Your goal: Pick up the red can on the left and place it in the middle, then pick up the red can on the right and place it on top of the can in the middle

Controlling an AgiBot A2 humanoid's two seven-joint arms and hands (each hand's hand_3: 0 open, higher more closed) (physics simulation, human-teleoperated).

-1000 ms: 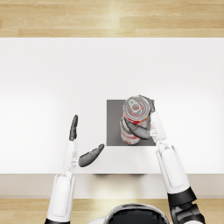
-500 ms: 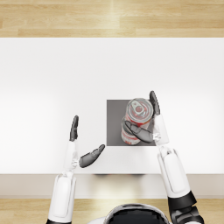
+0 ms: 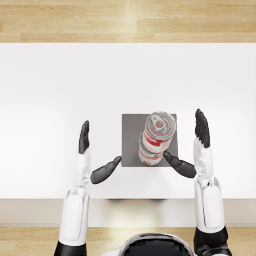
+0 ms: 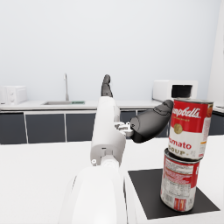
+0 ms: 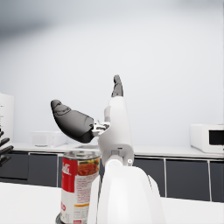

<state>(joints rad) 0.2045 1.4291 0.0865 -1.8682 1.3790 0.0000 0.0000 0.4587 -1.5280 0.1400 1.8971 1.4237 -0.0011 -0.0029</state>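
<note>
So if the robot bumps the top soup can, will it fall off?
Probably, yes. The top can sits shifted sideways on the bottom can, overhanging one side, so a nudge could likely tip it. It's a smooth round tin, so it would probably roll once down. Both hands, left hand and right hand, are open and off it, so nothing steadies it.
</note>
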